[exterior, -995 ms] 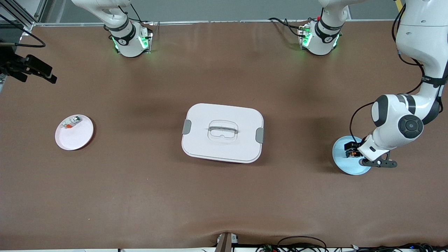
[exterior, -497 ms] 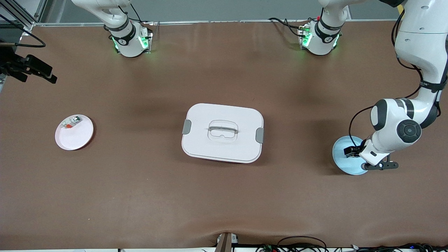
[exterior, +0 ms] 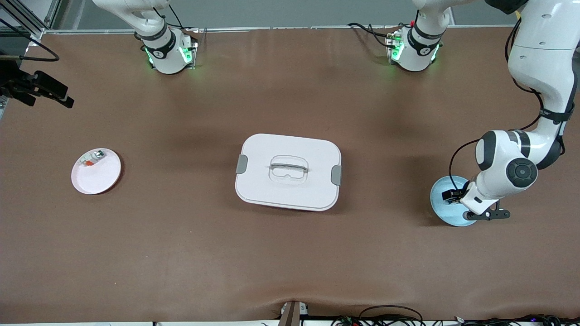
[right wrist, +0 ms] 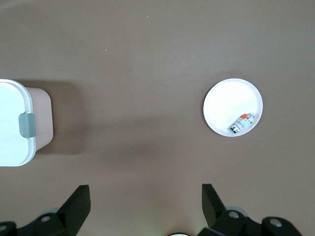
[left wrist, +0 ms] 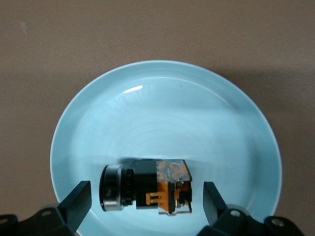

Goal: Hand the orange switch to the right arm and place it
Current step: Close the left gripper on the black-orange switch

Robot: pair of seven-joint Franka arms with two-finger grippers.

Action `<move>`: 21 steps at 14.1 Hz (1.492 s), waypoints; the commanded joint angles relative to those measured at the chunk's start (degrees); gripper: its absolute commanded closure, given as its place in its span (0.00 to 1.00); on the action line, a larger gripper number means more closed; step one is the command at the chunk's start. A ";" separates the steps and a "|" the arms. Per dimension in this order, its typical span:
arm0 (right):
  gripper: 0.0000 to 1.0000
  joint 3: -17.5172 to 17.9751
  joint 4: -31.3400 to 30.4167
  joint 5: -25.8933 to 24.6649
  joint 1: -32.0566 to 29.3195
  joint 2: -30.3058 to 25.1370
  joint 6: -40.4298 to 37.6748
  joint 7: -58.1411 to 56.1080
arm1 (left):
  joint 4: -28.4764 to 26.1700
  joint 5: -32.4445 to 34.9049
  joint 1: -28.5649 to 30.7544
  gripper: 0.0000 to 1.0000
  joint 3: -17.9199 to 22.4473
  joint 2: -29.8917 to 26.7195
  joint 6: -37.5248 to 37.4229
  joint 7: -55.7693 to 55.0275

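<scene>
The orange switch [left wrist: 147, 189], a small black block with an orange middle and a round metal end, lies on its side on the light blue plate [left wrist: 162, 113]. My left gripper [left wrist: 145, 204] is open, low over that plate, with one finger on each side of the switch and not touching it. In the front view the left gripper [exterior: 456, 199] is over the blue plate [exterior: 442, 203] at the left arm's end of the table, and the hand hides the switch. My right gripper [right wrist: 145, 206] is open and empty, high over bare table; it shows at the top-left edge of the front view.
A white lidded box [exterior: 288, 171] with a handle stands mid-table; its corner shows in the right wrist view [right wrist: 15, 123]. A white plate [exterior: 96, 179] at the right arm's end holds a small white-grey part with a red-orange bit [exterior: 92, 159], also seen in the right wrist view [right wrist: 242, 123].
My left hand has come down a little over the blue plate and now hides the switch in the front view. Nothing else has moved.
</scene>
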 commanded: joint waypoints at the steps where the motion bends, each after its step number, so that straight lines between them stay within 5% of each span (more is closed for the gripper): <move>1: 0.00 0.29 -1.59 -0.65 0.00 -1.75 0.57 0.59 | 1.71 2.14 0.11 0.00 0.15 1.27 0.21 -1.00; 13: 0.00 0.29 -1.59 -0.65 0.09 -1.75 0.48 0.59 | 1.35 2.14 0.11 0.00 0.06 2.15 2.93 -1.35; 14: 0.00 0.29 -1.59 -0.65 0.09 -1.75 0.57 0.59 | 1.35 2.14 0.20 0.07 0.06 1.98 2.93 -1.43; 18: 0.00 0.29 -1.59 -0.65 0.09 -1.75 0.57 0.59 | 1.09 2.14 0.28 0.68 0.06 2.07 2.93 -1.44; 21: 0.00 0.29 -1.59 -0.65 0.00 -1.75 0.57 0.59 | 1.18 2.14 0.37 0.78 0.06 1.89 2.93 -1.44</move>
